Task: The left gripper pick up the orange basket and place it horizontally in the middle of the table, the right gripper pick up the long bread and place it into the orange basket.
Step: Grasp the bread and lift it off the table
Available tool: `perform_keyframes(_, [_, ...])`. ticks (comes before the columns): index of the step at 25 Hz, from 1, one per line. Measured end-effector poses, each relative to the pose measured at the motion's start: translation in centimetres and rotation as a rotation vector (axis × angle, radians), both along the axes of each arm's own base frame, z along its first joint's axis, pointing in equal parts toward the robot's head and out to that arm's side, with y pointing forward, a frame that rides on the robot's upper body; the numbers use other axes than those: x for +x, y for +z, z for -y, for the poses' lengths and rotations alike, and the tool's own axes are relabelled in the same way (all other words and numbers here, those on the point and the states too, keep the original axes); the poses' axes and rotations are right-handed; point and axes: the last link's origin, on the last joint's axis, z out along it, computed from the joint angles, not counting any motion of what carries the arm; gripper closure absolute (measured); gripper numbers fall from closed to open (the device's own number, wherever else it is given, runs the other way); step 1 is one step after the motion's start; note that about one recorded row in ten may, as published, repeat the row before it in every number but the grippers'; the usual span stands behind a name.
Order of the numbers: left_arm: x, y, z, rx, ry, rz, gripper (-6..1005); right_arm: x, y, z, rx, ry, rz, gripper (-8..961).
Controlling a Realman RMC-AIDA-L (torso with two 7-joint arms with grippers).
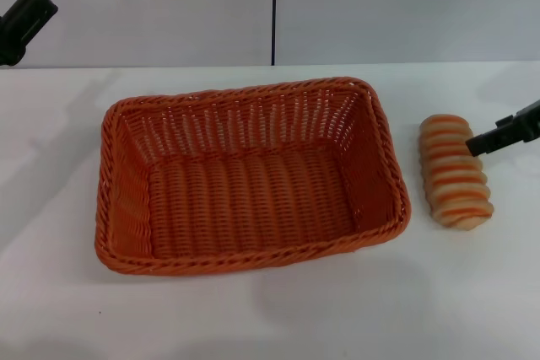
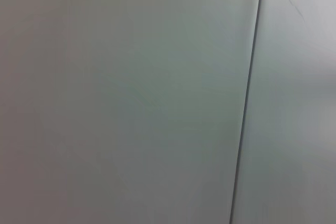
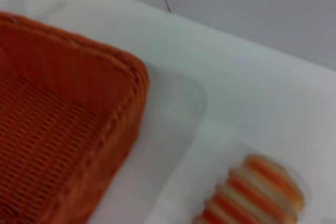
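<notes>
The orange basket (image 1: 253,179) lies lengthwise across the middle of the white table (image 1: 270,309), open side up and with nothing in it. The long bread (image 1: 456,172), cream with orange stripes, lies on the table just right of the basket, apart from it. My right gripper (image 1: 502,135) reaches in from the right edge, its black tip right at the bread's far right side. My left gripper (image 1: 29,8) hangs raised at the far upper left, away from the basket. The right wrist view shows the basket's corner (image 3: 68,124) and one end of the bread (image 3: 260,195).
A grey wall with a dark vertical seam (image 1: 274,10) stands behind the table. The left wrist view holds only that wall and its seam (image 2: 247,103). Bare tabletop lies in front of the basket and to its left.
</notes>
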Motion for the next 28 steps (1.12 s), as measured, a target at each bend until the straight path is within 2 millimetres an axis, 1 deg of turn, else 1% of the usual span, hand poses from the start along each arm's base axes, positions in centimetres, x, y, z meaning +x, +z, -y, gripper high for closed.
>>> perform_keyframes(5, [-0.1, -0.1, 0.1, -0.003, 0.006, 0.005, 191, 0.5, -1.1, -0.3, -0.014, -0.016, 0.015, 209])
perform_keyframes(8, [-0.2, -0.1, 0.2, -0.005, 0.007, 0.009, 191, 0.6, -1.3, -0.4, -0.014, -0.018, 0.016, 209])
perform_keyframes(19, [-0.3, -0.1, 0.2, -0.002, 0.013, 0.012, 191, 0.9, -3.0, -0.4, -0.055, -0.028, 0.024, 210])
perform_keyframes(28, [-0.3, 0.0, 0.2, -0.004, 0.014, 0.014, 191, 0.7, -3.9, -0.7, -0.073, -0.027, 0.028, 211])
